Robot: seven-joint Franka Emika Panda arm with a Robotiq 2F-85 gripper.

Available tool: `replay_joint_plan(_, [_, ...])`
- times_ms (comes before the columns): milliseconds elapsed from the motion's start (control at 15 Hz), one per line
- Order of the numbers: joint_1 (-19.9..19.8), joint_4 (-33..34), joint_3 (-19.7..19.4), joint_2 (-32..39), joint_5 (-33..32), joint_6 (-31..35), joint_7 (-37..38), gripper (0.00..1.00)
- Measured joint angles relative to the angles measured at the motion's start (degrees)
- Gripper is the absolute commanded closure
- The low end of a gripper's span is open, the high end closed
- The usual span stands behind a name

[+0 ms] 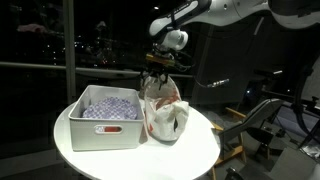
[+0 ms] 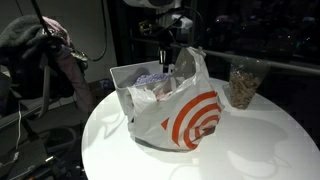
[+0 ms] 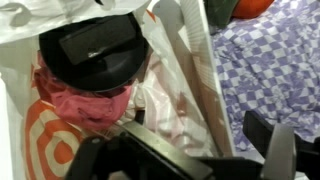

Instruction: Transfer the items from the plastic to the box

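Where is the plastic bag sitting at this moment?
In an exterior view the plastic bag stands on the round white table, directly beside the white bin on the bin's right in that view, with the gripper hovering just above its top.

Whitish plastic: thin film, crinkled, glossy, translucent, orange-red print on side. White box just beside plastic: hard plastic, smooth, matt walls, thick rim. Checked lavender-white cloth inside box: soft, woven look, matt. Black item inside plastic: hard, smooth, glossy. Pink-red item also inside plastic: soft cloth look, wrinkled, matt. Table beneath plastic: white, smooth, faint sheen. Clear container near plastic: glossy, see-through.
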Motion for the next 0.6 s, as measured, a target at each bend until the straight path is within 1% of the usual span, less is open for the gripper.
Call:
replay_joint_plan(333, [-2.81,-2.90,-1.70,3.08,0.44,-0.03,1.56,0.00])
replay_joint_plan(600, [-4.24,-6.06,-2.64,3.21,2.01,-0.08,4.04,0.00])
